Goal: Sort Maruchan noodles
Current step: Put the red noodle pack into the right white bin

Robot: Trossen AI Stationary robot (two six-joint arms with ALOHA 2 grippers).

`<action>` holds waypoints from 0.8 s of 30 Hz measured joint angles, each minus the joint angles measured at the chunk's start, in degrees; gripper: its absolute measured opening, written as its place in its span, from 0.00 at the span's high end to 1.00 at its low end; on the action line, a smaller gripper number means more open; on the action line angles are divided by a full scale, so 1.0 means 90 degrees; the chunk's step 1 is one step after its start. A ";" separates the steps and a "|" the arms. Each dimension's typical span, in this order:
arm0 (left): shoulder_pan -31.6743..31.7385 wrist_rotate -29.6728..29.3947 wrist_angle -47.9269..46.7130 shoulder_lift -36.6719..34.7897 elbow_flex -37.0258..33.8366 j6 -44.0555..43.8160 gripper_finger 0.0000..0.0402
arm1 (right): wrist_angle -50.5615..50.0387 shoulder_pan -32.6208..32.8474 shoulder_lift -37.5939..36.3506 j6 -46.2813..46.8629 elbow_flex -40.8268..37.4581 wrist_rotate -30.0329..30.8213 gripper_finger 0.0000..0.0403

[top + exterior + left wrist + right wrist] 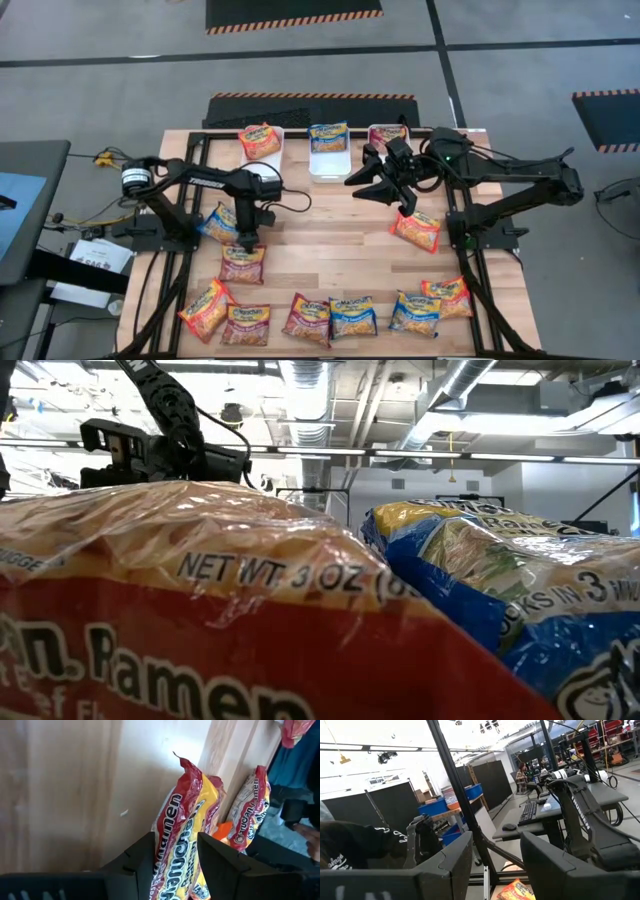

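Step in hand: pick-up of one packet for sorting. Left gripper [246, 243] down at the left-centre of the desk [330, 250], jaws astride the dark red packet [243, 264]; in the left wrist view that packet [182, 840] stands between the two fingers [145, 865], wrapper edge rising past them. Not yet holding, by the look of it, though contact of the pads not fully visible.

Right gripper [385, 180] aloft near the far edge of the desk, just in front of the white bins [330, 165]; jaws wide, nothing between them in the right wrist view [495, 865]. Idle.

Three bins along the far edge, one packet in each: orange packet [260, 141] left, blue-and-yellow packet [328, 137] centre, a third at right, dark red. Remaining packets loose along the near edge and left side, one more [416, 230] right of centre.

Packet between the jaws: long axis roughly across the desk, left to right, lying flat or slightly tilted; print top towards the far edge.

Next move, judged: close the jaws, lift clear of the neighbours, carry to the far edge, match colour to bin. Risk: glossy wrapper slipping.
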 joint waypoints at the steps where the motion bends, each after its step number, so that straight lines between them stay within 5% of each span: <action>1: -0.0065 0.0000 0.0052 0.0000 0.0000 -0.0024 0.67 | 0.0000 0.0000 0.0000 0.0000 0.0000 0.0006 0.52; 10: -0.0436 -0.0205 0.0171 0.0000 0.0000 -0.0044 0.69 | 0.0029 0.0000 0.0000 0.0005 0.0000 0.0018 0.52; 19: -0.0598 -0.0203 0.0383 0.0000 0.0000 -0.0209 0.97 | 0.0029 0.0000 0.0000 0.0005 0.0000 0.0018 0.52; 24: -0.0596 -0.0071 0.0395 0.0000 0.0007 -0.0262 1.00 | 0.0027 0.0000 0.0000 0.0103 0.0000 0.0018 0.52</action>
